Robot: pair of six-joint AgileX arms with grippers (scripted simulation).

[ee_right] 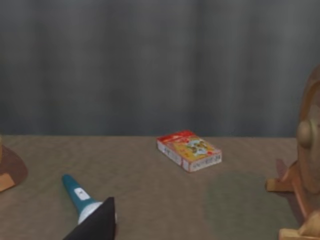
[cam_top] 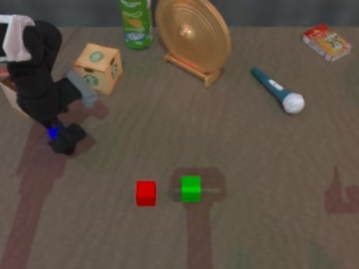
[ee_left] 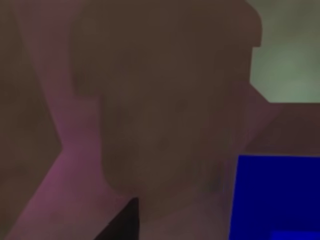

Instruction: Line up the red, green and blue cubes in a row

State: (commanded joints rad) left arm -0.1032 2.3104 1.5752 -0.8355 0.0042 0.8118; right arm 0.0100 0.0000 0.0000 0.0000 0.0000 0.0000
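The left gripper (cam_top: 60,136) sits low over the table at the 9 o'clock side of the top view, directly at the blue cube (cam_top: 53,133). Only a sliver of blue shows beside the dark fingers, so whether they have closed on the cube cannot be told. In the left wrist view the blue cube (ee_left: 275,197) fills one corner as a flat, sharp-edged face.

To do this step well, the fingers should seat squarely on two opposite faces before lifting; the cube is small, rigid and smooth, so an off-centre grip is likely to twist it.

The red cube (cam_top: 146,193) and green cube (cam_top: 190,189) lie near 6 o'clock, side by side with a narrow gap. The blue cube probably belongs just past the green cube, on the same line.

The right arm is out of the top view.
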